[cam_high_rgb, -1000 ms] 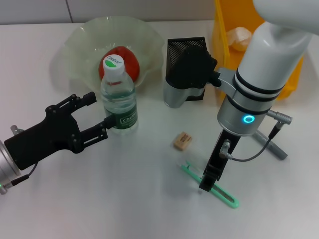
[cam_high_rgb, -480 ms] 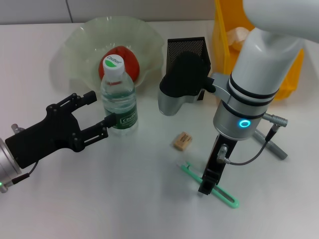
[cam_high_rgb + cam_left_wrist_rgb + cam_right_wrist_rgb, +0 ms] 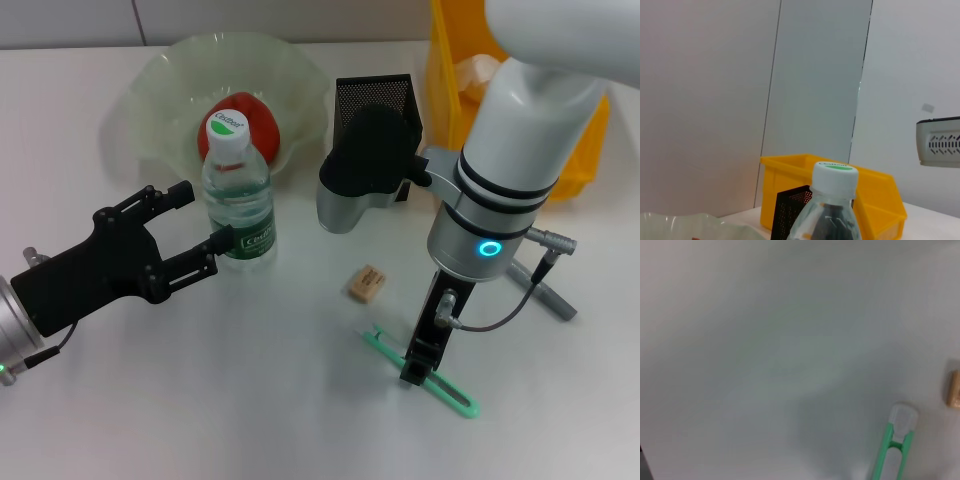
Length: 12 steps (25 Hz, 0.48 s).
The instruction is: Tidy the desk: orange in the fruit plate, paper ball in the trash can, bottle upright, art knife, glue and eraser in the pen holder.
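Jaws of right gripper [image 3: 414, 371] set down over green art knife [image 3: 440, 383] lying flat; grip cannot be judged. Eraser [image 3: 366, 283] lies near the knife, toward pen holder [image 3: 376, 95]. Left gripper [image 3: 195, 228] spread open beside upright bottle [image 3: 238, 195], beyond the eraser. Orange [image 3: 256, 127] sits in fruit plate [image 3: 160, 90].

A plain white desk [image 3: 260, 400] carries everything, and behind it the left wrist view shows a pale wall [image 3: 705, 90] of flat panels split by a thin dark vertical seam [image 3: 861, 85], with a small grey patch [image 3: 927, 107] stuck high on the rightmost panel.
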{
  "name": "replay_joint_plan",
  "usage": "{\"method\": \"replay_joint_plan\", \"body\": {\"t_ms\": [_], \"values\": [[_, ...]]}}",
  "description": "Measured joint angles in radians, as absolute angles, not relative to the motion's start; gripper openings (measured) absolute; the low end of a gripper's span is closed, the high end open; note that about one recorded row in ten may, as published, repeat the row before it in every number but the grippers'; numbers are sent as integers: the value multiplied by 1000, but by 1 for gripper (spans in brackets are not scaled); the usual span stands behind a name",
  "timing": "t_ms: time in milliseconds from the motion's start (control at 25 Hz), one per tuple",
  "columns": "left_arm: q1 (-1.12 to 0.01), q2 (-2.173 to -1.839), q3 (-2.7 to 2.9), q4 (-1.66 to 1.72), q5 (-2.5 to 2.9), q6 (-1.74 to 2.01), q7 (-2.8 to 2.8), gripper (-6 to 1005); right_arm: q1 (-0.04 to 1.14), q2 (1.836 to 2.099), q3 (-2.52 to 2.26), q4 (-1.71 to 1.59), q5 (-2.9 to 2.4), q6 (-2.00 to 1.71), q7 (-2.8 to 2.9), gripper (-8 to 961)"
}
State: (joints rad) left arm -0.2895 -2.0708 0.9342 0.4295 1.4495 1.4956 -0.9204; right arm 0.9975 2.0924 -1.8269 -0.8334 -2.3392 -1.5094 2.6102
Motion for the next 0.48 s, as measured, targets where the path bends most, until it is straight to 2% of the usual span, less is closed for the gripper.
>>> {"method": "replay_joint_plan", "body": {"t_ms": [480], "values": [[-292,-2071,936,430,1452,1496,-920,796,995,2092,-1829,-830,-2339,-1506,2609,338]]}}
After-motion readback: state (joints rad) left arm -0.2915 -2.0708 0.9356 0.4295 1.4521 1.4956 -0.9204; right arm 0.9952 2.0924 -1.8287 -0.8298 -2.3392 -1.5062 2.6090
